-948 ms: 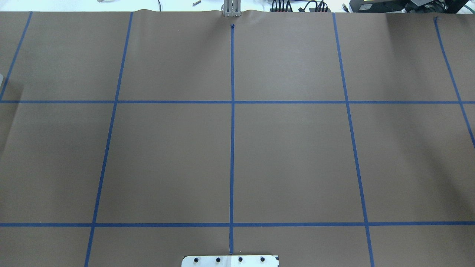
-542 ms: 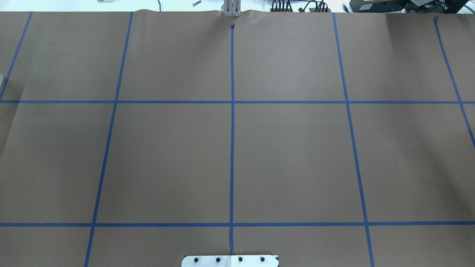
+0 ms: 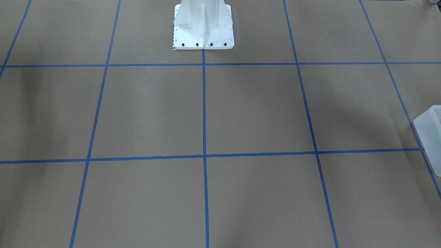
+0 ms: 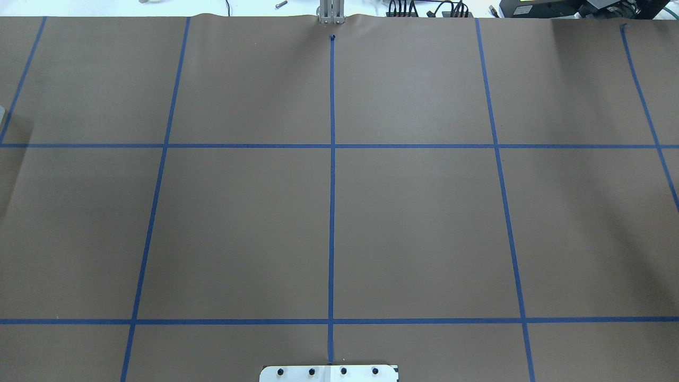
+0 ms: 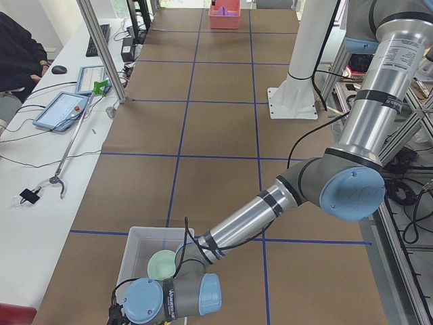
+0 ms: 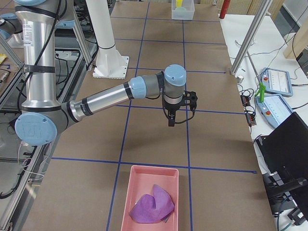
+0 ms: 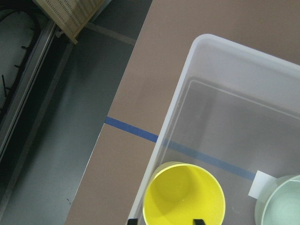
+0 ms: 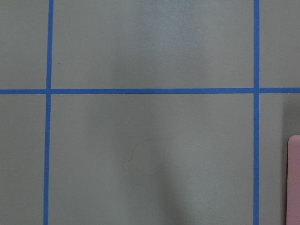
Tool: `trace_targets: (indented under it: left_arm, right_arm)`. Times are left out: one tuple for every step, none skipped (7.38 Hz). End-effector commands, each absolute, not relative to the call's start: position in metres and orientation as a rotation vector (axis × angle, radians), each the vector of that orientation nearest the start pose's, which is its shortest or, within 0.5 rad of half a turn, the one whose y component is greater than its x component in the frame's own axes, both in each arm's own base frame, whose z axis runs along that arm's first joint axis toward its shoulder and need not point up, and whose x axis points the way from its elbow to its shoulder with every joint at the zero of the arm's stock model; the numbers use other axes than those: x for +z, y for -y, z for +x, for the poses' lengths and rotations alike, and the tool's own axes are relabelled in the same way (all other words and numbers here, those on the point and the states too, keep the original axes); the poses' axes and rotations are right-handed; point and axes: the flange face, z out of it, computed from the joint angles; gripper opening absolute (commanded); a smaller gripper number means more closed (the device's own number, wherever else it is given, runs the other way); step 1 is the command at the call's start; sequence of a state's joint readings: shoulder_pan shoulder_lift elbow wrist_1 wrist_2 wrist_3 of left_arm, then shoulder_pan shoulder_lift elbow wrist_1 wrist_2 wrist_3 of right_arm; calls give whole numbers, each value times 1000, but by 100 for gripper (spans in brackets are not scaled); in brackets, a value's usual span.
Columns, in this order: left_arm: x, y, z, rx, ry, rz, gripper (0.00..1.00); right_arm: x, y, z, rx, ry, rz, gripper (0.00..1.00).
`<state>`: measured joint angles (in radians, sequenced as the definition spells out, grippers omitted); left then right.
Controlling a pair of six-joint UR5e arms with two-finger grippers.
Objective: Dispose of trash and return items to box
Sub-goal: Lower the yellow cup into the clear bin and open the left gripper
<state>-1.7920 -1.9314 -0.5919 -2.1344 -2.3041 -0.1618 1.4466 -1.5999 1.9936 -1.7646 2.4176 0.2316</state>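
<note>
— Where's the box (image 7: 187, 70)?
— At the surface's (image 4: 414, 223) left end, cup (image 7: 185, 197) and bowl (image 7: 281, 206) inside. Left pincer (image 7: 164, 221) gapes empty over the cup; right pincer (image 6: 180, 115), empty too.
— I'd lift straight up, clear of the wall.

Left arm (image 5: 365, 128): silver tubes, grey elbows, pale-blue round caps, black bands. Right arm (image 6: 103, 98), same livery, a black cable looping beside its black right tool (image 6: 180, 117). White pedestal (image 3: 203, 24), black screws along its foot.
</note>
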Motion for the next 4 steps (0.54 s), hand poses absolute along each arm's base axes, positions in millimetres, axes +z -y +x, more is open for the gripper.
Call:
trace_targets:
  left_arm:
    - [859,544,-190,-378,-742,-11,99]
    - [839,564,-195,-372,-754,19,99]
    - [812,579,-196,-356,-803,63,99]
    - [773,597,-198,-348,-843,78,99]
  right_arm:
    - [483,464,1,18,862,33,100]
    - [485,463,2,18,854,32,100]
    - [487,462,4,18,843,34,100]
    - [490,461,4,21,837,29,100]
